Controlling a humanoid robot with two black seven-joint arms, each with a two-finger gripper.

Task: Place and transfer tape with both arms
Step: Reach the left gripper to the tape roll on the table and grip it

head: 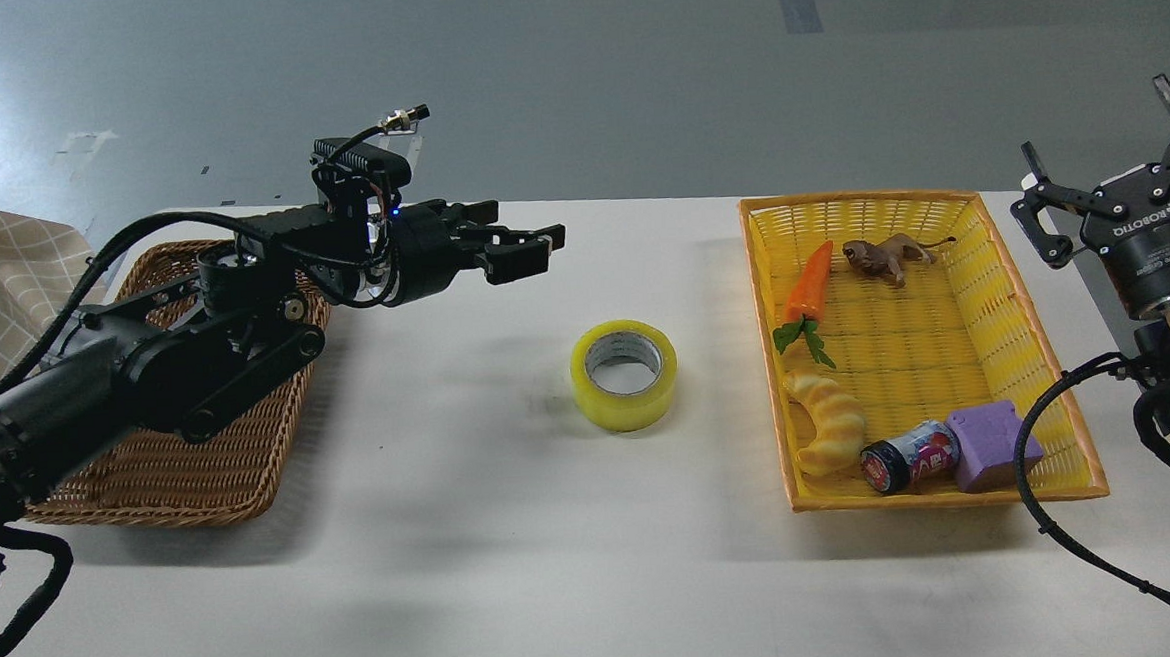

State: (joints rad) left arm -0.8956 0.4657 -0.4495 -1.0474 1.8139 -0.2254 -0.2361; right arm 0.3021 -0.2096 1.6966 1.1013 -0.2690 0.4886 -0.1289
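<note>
Yellow translucent tape (624, 374) lies flat, core up, mid-table (517, 562), between both baskets, touching neither. Left of it sits a brown wicker basket (203, 489); right, a yellow basket (1047, 354) w/ a bread toy (828, 419), carrot (807, 287) and other bits. Your left pincer (525, 243) hangs above and left of the roll, fingers pointing right, fully open, holding nothing. Your right pincer (1112, 166) is raised past the table's right edge, fingers spread wide, empty. Judgement: centre the left pincer over the ring first, then descend straight so one finger enters the core.
</note>
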